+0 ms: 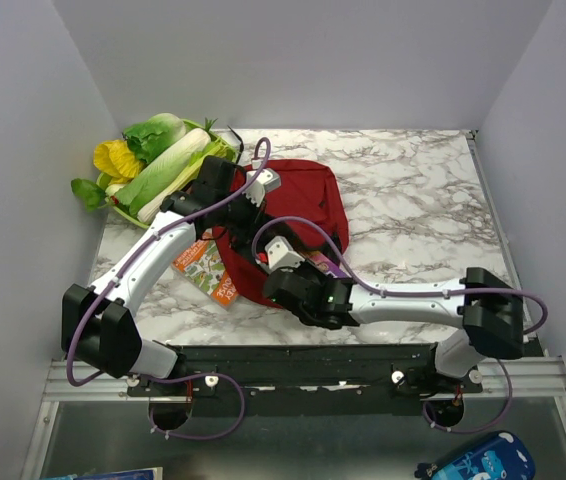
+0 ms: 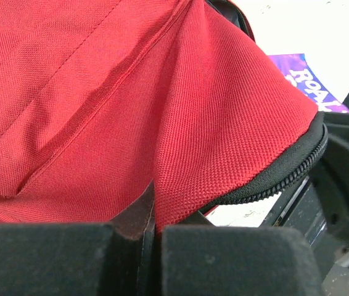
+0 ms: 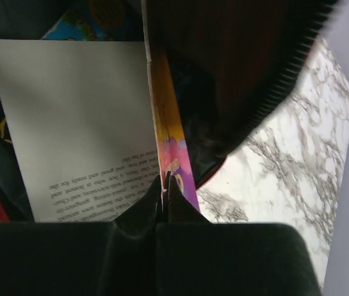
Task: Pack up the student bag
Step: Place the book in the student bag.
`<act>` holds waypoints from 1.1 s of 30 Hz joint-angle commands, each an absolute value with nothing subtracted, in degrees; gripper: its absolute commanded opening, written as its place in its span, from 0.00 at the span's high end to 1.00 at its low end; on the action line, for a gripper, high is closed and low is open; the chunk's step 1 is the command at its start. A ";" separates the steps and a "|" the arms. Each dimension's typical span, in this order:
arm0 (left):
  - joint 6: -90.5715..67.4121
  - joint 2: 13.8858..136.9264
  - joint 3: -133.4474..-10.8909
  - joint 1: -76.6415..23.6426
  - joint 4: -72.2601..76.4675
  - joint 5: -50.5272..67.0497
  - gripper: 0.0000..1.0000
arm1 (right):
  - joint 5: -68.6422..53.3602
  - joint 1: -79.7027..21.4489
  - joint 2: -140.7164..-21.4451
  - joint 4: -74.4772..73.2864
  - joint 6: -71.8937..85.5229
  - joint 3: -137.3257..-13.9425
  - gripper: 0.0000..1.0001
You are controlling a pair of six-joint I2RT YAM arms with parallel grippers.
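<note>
The student bag (image 1: 303, 195), a large dark-red backpack, lies in the middle of the marble table (image 1: 413, 200). My left gripper (image 1: 250, 203) is at the bag's left edge and is shut on a fold of its red fabric (image 2: 100, 92), just beside the black zipper (image 2: 285, 179). My right gripper (image 1: 271, 252) is at the bag's near opening, shut on a thin book. In the right wrist view its jaws (image 3: 165, 182) pinch the book's pink and yellow cover (image 3: 171, 135), with a white printed page (image 3: 76, 123) open beside it and the bag's dark flap (image 3: 224, 74) hanging above.
A second book with an orange and green cover (image 1: 206, 268) lies on the table left of the bag. A green basket of toy vegetables (image 1: 158, 165) stands at the back left. A blue pencil case (image 1: 478, 460) lies below the table's near right corner. Walls close in on three sides.
</note>
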State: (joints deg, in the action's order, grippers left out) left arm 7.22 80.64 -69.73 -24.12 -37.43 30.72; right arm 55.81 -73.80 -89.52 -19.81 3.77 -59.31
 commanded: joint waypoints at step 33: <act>7.30 78.40 -71.54 -24.17 -40.96 33.05 1.00 | 37.97 -75.32 -70.04 -32.15 45.76 -43.68 0.99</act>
